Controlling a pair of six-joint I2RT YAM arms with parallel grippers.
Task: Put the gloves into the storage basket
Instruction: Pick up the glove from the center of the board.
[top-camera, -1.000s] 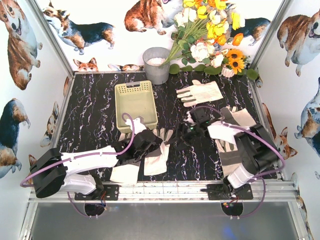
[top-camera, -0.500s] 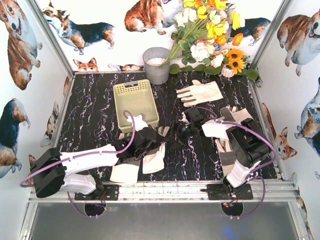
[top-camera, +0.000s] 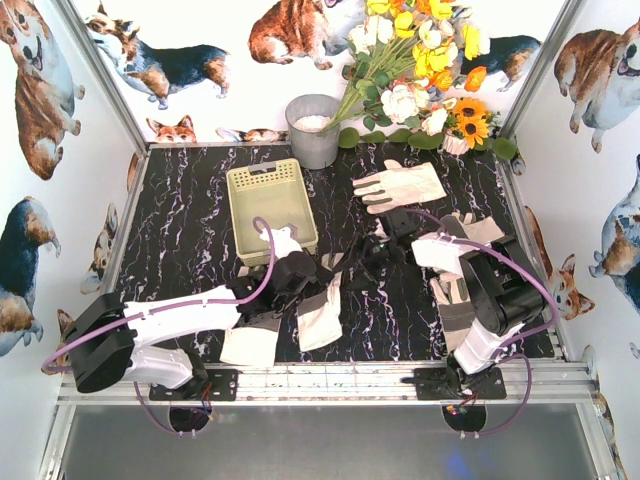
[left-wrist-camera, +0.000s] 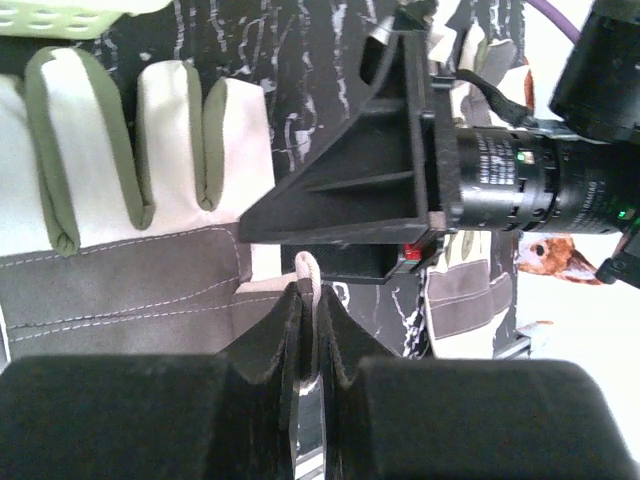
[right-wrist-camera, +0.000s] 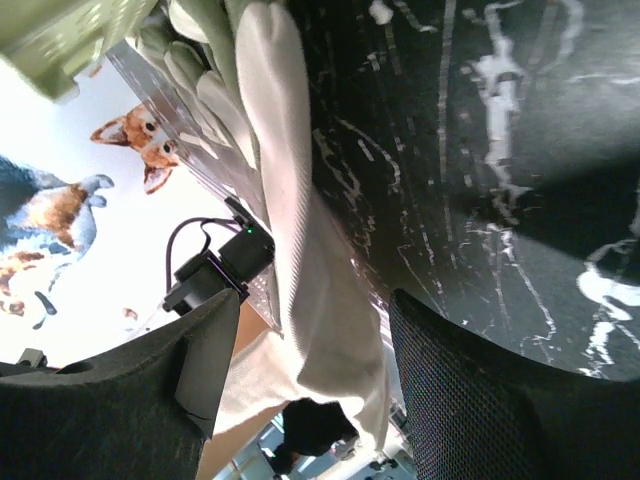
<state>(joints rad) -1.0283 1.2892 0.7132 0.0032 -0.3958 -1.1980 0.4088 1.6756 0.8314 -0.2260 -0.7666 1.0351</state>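
Note:
The pale yellow-green storage basket (top-camera: 272, 203) stands at the back left, with nothing in it. My left gripper (top-camera: 303, 273) is just in front of it, shut on the cream edge of a glove (top-camera: 318, 312) whose grey palm (left-wrist-camera: 120, 270) shows in the left wrist view. The right gripper (top-camera: 372, 255) is close beside it on the right, open, and the same glove's cream fabric (right-wrist-camera: 300, 260) hangs between its fingers (right-wrist-camera: 470, 400). A second glove (top-camera: 398, 185) lies flat at the back right. Another glove (top-camera: 455, 295) lies partly under the right arm, and one more (top-camera: 250, 346) sits under the left arm.
A grey metal bucket (top-camera: 314, 130) stands behind the basket. A bunch of artificial flowers (top-camera: 420, 70) leans over the back right corner. Walls with dog pictures close in the black marbled table (top-camera: 190, 240) on three sides.
The right gripper stayed close beside the left gripper over the held glove. The left gripper and its glove shifted slightly right and back. Both grippers kept their openings.

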